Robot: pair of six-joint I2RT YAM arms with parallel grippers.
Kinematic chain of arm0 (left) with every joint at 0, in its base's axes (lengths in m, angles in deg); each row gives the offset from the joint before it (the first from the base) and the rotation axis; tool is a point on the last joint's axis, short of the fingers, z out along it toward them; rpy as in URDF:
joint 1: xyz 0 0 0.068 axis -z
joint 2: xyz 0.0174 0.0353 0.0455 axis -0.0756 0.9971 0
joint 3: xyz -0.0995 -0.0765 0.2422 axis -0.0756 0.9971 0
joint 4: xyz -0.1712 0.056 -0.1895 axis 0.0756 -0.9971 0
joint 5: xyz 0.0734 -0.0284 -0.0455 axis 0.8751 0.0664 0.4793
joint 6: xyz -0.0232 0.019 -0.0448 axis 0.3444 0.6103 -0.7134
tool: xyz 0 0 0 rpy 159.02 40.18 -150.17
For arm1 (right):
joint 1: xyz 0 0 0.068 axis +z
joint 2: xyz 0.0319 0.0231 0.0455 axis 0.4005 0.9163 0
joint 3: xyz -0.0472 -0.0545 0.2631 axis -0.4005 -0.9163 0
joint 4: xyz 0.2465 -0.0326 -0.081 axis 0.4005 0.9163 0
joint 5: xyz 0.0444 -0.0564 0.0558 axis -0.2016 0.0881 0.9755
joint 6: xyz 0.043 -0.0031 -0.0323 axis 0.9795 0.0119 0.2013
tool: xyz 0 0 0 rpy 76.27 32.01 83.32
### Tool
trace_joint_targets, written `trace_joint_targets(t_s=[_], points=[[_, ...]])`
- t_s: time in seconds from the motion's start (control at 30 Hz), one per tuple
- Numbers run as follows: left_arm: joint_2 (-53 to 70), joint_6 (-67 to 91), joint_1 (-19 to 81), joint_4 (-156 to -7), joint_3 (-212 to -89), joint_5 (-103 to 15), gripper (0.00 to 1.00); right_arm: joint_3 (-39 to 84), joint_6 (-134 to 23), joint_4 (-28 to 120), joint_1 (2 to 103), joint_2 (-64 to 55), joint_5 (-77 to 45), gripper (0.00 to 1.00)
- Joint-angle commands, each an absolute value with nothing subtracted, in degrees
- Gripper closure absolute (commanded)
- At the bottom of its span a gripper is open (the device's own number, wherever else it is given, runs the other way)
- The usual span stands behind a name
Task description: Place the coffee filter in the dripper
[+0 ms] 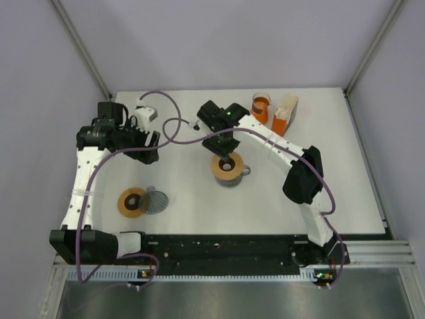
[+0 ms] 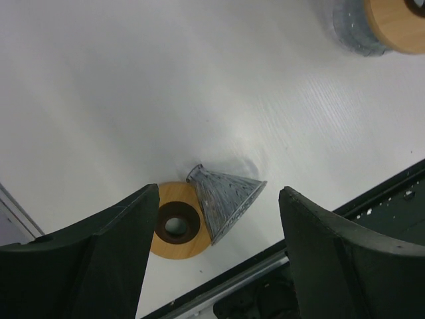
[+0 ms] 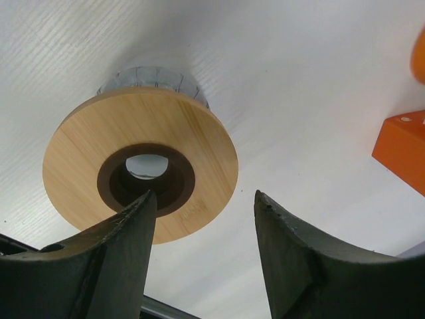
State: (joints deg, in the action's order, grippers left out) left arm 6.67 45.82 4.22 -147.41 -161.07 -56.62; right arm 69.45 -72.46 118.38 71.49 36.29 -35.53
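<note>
Fingers (image 3: 109,262) of right gripper (image 3: 204,198) spread over dripper (image 3: 73,146), orange carton (image 3: 405,149) near

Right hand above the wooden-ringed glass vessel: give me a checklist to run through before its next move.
1. Right hand open and empty: ok.
2. Left hand open and empty: ok.
3. Ribbed glass vessel with wooden ring below the right hand, ring and dark hole facing up: ok.
4. Second ribbed glass cone with wooden ring standing: not ok, it lies on its side.
5. White paper coffee filter in sight: ok, some show in the top view.
6. Orange carton with cream paper within reach at the back: ok.
</note>
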Motion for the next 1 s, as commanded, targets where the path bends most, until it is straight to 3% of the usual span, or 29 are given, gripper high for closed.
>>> trace_joint_targets(t_s=[0.0,0.13,0.2,0.43,0.6,0.7,0.77,0.9,0.97], points=[[2.70,53.12,4.07,-157.17,-158.32,-57.33,0.21,71.67,-72.19,116.56,71.42,32.78,-34.41,0.40],[-0.81,62.35,4.07,-162.37,-152.26,-59.97,0.21,68.87,-70.53,112.35,70.02,26.73,-33.02,0.34],[-2.75,63.68,5.73,-161.15,-147.87,-59.19,0.07,64.40,-68.69,107.79,67.92,21.73,-30.82,0.30],[-5.48,64.12,7.41,-149.65,-135.56,-49.70,0.07,47.96,-63.93,95.30,60.53,8.18,-26.85,0.13],[-4.60,64.12,8.55,-139.01,-128.52,-43.81,0.13,42.50,-63.40,93.44,59.12,4.83,-28.08,0.12],[-3.81,64.03,9.17,-136.71,-126.23,-42.13,0.24,41.35,-63.58,93.27,59.12,3.86,-27.91,0.12],[-3.46,63.86,9.17,-135.83,-125.35,-41.86,0.37,40.74,-63.84,93.00,59.03,3.51,-27.39,0.12],[-3.63,62.19,9.26,-133.64,-124.91,-43.79,0.80,40.38,-64.37,92.39,59.03,2.89,-25.90,0.13],[-3.90,60.52,9.26,-132.40,-125.08,-45.11,0.90,40.21,-64.89,92.30,59.03,2.45,-24.49,0.13]])
